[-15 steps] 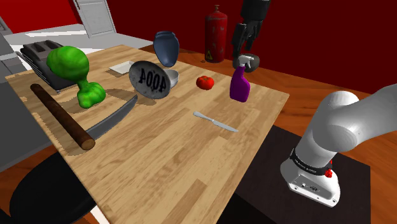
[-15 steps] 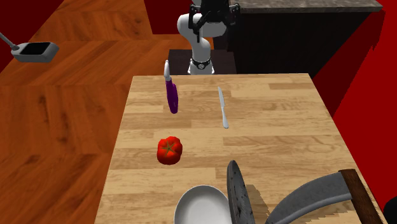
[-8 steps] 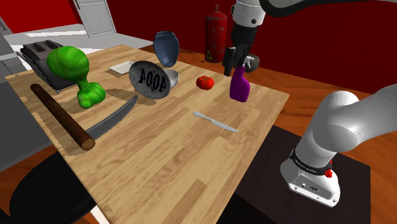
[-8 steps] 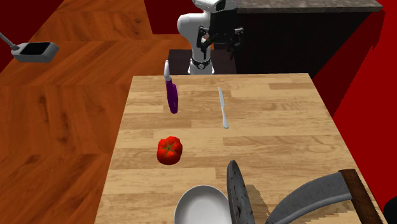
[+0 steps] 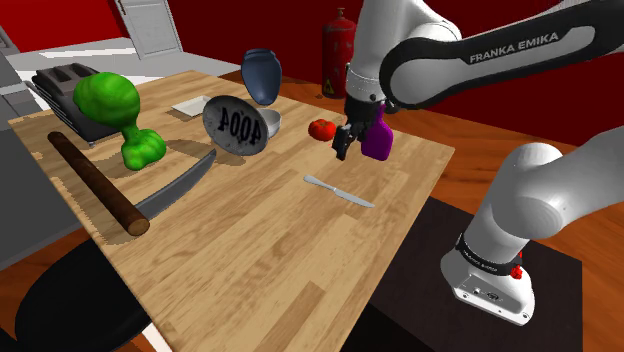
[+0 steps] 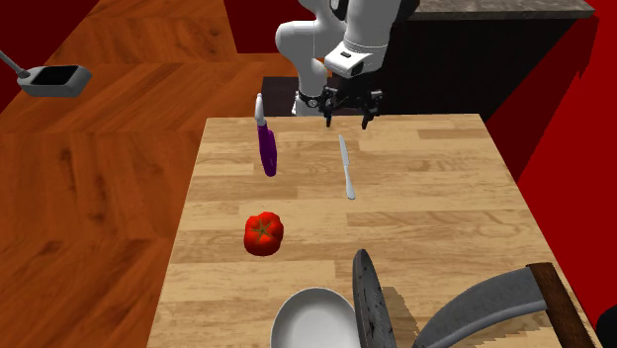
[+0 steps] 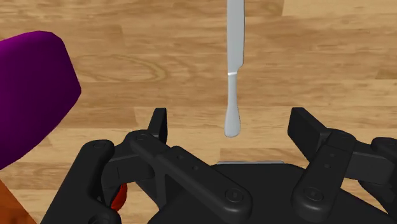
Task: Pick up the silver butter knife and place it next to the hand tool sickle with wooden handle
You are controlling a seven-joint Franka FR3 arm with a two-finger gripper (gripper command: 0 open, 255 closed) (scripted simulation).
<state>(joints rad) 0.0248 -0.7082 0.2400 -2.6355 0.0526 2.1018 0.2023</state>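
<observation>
Silver butter knife [image 7: 233,70] flat on wooden table [image 7: 127,38], gripper [image 7: 230,119] above its handle end (fingers spread, empty)

- You can read "FRANKA EMIKA" in pale capitals along the dark forearm of the arm [image 5: 520,45], which runs above the purple bottle [image 5: 377,140] and off to its right in the shoulder view.
- You can read the number "4004" in dark digits on the face of the grey oval disc [image 5: 236,124], which stands well to the left of the purple bottle in the same view.
</observation>
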